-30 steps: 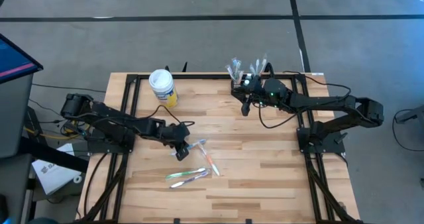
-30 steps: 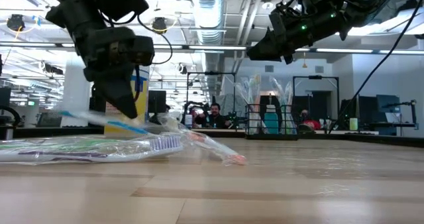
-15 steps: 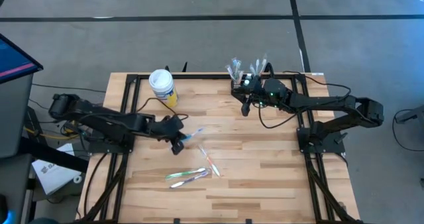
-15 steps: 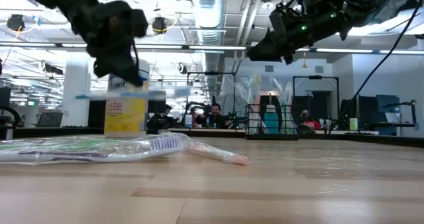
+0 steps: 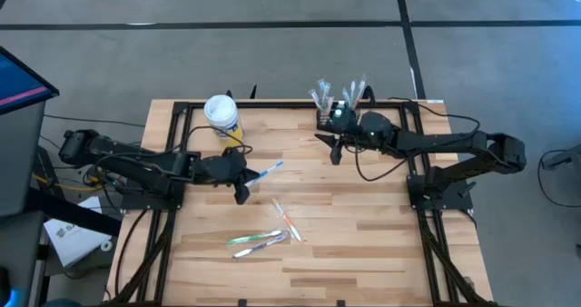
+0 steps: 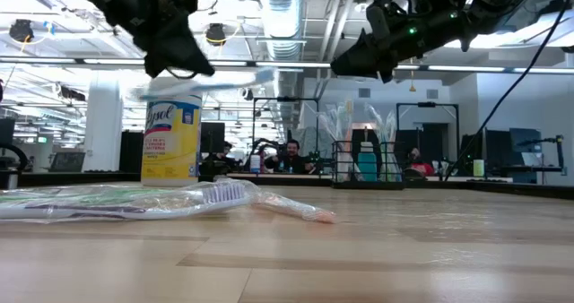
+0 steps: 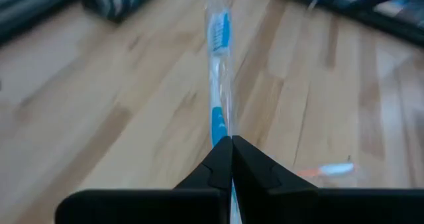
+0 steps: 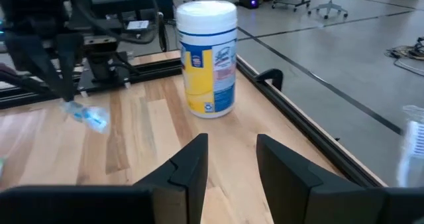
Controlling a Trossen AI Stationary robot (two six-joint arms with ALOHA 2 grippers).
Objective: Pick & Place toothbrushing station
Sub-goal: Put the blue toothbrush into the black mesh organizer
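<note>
My left gripper (image 5: 241, 182) is over the table's left middle, shut on a blue toothbrush in a clear wrapper (image 5: 269, 169), which shows blurred in the low view (image 6: 229, 77). The toothbrushing station (image 5: 338, 109), a black wire-mesh caddy with several wrapped toothbrushes standing in it, sits at the far edge (image 6: 368, 164). My right gripper (image 5: 336, 149) hovers just in front of the station, open, with nothing between its fingers (image 8: 228, 159). More wrapped toothbrushes (image 5: 259, 243) (image 5: 287, 221) lie flat on the wood. My left gripper pinches the toothbrush partway along its handle between its two fingers. The brush sticks out forward in line with the fingers, its head toward the table's right and far side. It is lifted clear of the table and lies nearly level.
A white round tub with a yellow label (image 5: 222, 116) stands upright at the far left (image 8: 207, 58). Black frame rails (image 5: 178, 116) run along the table's sides. Bare wood lies between the two grippers and along the near edge.
My left gripper has risen from the table and moved toward the table's far edge, tipping from pointing steeply down to a shallower slant. The blue toothbrush has come up with it, lifted clear of the other toothbrushes. They have stayed where they were.
</note>
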